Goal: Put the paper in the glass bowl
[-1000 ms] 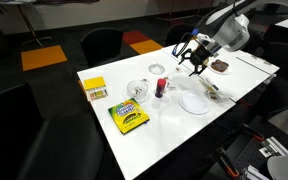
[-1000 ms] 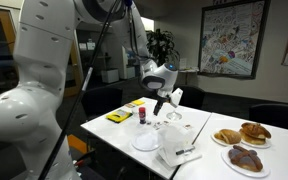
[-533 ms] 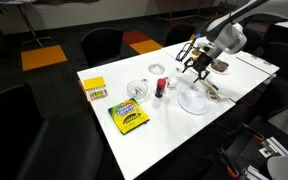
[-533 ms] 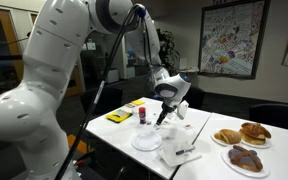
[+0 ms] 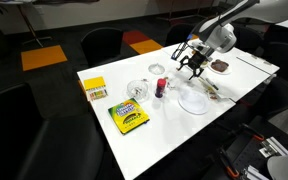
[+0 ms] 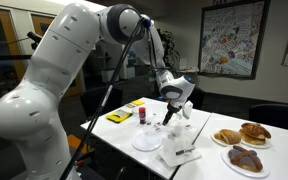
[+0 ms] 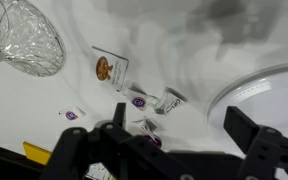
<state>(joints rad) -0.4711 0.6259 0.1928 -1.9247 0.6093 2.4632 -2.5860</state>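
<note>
The black end effector [image 7: 169,150] was seen in the wrist view with its fingers [image 7: 82,150] spread wide apart and nothing held between them, poised above the white worktop [image 7: 184,40]. A small white paper slip with a brown round print [image 7: 108,68] was found lying flat on the worktop, outside the small round clear glass bowl [image 7: 24,35]. It was placed between that bowl and the flat white round plate [image 7: 269,95], nearer to the bowl. Small white packets with purple marks [image 7: 139,101] were scattered just beside the slip. In an exterior view the end effector [image 5: 190,66] was shown near the plate [image 5: 194,101], with the bowl [image 5: 137,90] well apart from it. A small red bottle [image 5: 161,87] was seen between them, and a yellow crayon box [image 5: 129,118] was laid near the bowl. In an exterior view the large white robot arm [image 6: 74,70] was shown reaching over the worktop, and plates of brown pastries [image 6: 246,133] were set at its end.
</note>
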